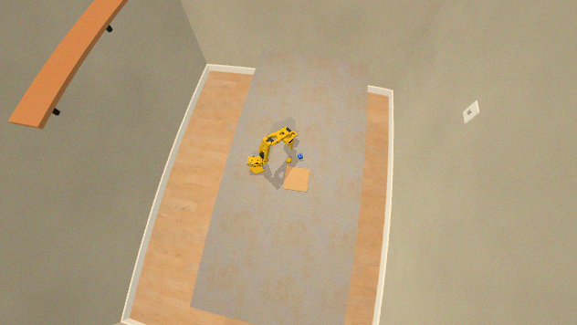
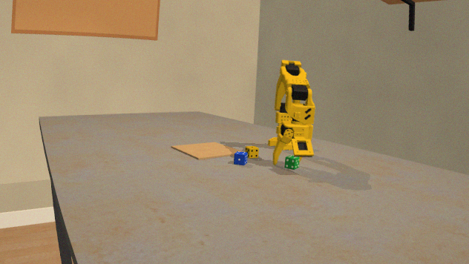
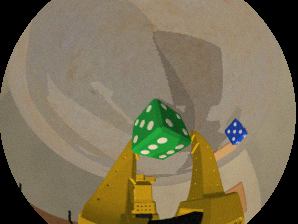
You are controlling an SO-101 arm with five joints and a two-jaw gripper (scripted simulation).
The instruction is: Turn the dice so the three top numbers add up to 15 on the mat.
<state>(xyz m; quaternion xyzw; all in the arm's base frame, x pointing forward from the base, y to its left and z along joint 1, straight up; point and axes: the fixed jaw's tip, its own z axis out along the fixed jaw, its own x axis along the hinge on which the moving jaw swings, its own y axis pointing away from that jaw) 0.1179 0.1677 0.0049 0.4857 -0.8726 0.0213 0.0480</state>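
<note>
The arm bends steeply down so that the gripper (image 2: 283, 162) comes at the green die (image 2: 292, 162) from above, since a die resting on the table (image 2: 148, 208) is easiest to straddle that way; in the wrist view the two yellow fingers reach forward on either side of the die (image 3: 160, 131), their tips at its near edges, and the pincer is spread partway with nothing pinched yet; the opening looks only a little wider than the die, presumably so the jaws can slide past it without knocking it. The green die lies on the bare table at the right of the group, well apart from the mat (image 2: 204, 150); the blue die (image 2: 240, 158) and the yellow die (image 2: 252, 151) sit just beside the mat's near right corner, also off it, so all three need carrying onto the mat. The mat lies flat, to the left of the arm in the exterior view. The pips on the top faces are too small to read with confidence, so the sum cannot be judged.
</note>
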